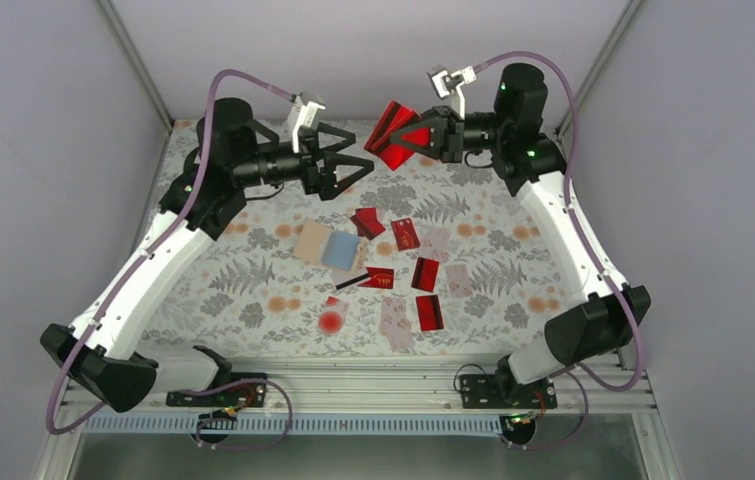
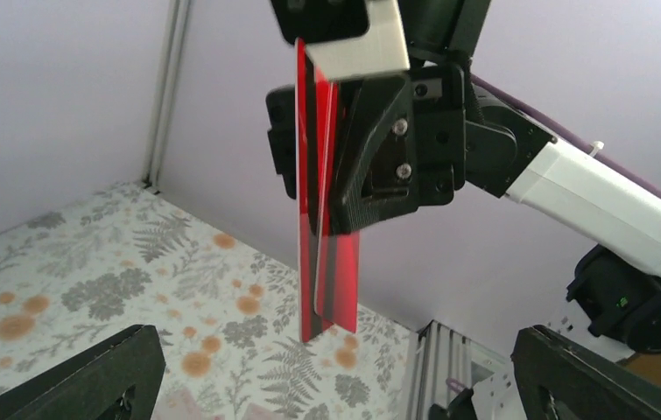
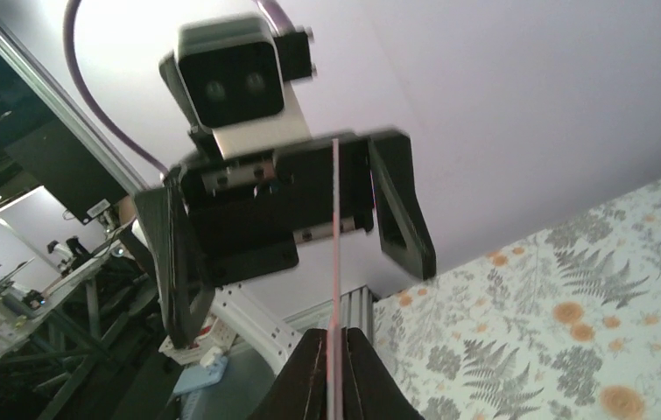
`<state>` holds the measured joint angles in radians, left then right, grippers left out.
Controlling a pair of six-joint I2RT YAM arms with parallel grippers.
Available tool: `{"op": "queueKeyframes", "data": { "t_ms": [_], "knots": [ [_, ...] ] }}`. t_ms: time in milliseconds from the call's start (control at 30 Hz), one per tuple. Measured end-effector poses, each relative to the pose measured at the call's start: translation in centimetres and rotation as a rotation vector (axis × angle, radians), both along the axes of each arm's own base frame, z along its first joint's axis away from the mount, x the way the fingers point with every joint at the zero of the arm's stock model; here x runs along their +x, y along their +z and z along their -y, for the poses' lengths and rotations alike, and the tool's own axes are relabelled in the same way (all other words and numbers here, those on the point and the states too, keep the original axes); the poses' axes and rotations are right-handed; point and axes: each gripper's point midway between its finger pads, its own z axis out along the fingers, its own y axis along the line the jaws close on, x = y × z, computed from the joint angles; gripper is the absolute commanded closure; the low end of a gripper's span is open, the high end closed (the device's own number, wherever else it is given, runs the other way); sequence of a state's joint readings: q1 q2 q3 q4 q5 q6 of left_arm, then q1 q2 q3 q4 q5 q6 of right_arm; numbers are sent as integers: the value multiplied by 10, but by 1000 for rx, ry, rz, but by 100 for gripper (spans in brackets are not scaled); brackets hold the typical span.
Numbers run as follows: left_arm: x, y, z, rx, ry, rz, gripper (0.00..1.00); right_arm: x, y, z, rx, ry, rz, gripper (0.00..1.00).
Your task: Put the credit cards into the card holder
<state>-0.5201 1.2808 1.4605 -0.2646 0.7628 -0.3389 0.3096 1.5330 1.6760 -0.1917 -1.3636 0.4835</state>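
My right gripper [image 1: 418, 138] is raised above the far side of the table and is shut on a small fan of red credit cards [image 1: 393, 130]. In the left wrist view these cards [image 2: 326, 262] hang down from the right gripper [image 2: 318, 210]. In the right wrist view they show edge-on as a thin line [image 3: 335, 245] between the shut fingers [image 3: 357, 381]. My left gripper [image 1: 358, 170] faces them from the left, open and holding nothing, its fingers [image 2: 108, 376] spread wide. The tan card holder [image 1: 311, 242] lies open on the table, blue lining up. More credit cards [image 1: 405, 233] lie to its right.
Loose red cards [image 1: 425, 273] and pale pinkish ones [image 1: 395, 320] lie scattered over the fern-print table cover [image 1: 253, 290]. A white card with a black stripe [image 1: 351, 283] lies near a round red blot [image 1: 330, 321]. Grey walls [image 1: 353, 40] close off the back and sides.
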Motion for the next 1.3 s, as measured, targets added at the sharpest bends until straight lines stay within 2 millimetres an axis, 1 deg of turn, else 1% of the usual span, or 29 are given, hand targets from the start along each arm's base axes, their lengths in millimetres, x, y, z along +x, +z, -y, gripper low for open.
{"op": "queueKeyframes", "data": {
  "t_ms": [67,167,233,300,433,500,533,633,733,833,867,933,1000,1033,1100,1133,1167,1233,1267,1300],
  "knots": [
    [-2,2,-4,24,-6,11,1,-5,-9,1,-10,16,-8,96],
    [-4,6,-12,44,-46,8,13,-13,-24,-1,-24,59,-24,96],
    [-3,8,-14,43,-81,3,22,-20,-31,-3,-28,93,-31,96],
    [-4,4,-13,44,-130,-24,31,-28,-35,-5,-28,128,-30,96],
    [-6,-8,-4,48,-221,-86,39,-38,-38,-10,-27,170,-24,96],
    [-6,-14,-2,53,-246,-119,45,-41,-39,-11,-29,180,-27,96],
    [-6,-16,-1,53,-254,-132,49,-42,-40,-12,-30,183,-26,96],
    [-7,-19,0,55,-268,-152,55,-46,-39,-15,-31,194,-20,96],
    [-9,-18,1,55,-272,-158,62,-48,-40,-17,-33,203,-24,96],
    [-10,-18,3,55,-275,-164,67,-50,-41,-19,-37,207,-30,96],
    [-11,-19,3,56,-277,-167,70,-50,-42,-19,-38,208,-32,96],
    [-13,-20,4,60,-279,-175,79,-49,-43,-21,-42,207,-37,96],
    [-14,-22,6,65,-280,-181,93,-48,-45,-22,-47,203,-44,96],
    [-14,-22,6,67,-277,-187,97,-47,-47,-23,-51,198,-47,96],
    [-14,-24,7,72,-270,-191,98,-44,-49,-24,-60,183,-54,96],
    [-12,-25,7,76,-259,-193,98,-42,-51,-24,-64,177,-58,95],
    [-11,-26,6,79,-251,-196,98,-41,-51,-25,-67,171,-57,88],
    [-10,-28,6,84,-235,-199,98,-40,-54,-25,-75,159,-61,45],
    [-9,-30,5,87,-228,-201,98,-40,-54,-25,-78,157,-64,33],
    [-8,-31,5,89,-221,-206,97,-40,-55,-25,-81,156,-68,28]
  ]
}}
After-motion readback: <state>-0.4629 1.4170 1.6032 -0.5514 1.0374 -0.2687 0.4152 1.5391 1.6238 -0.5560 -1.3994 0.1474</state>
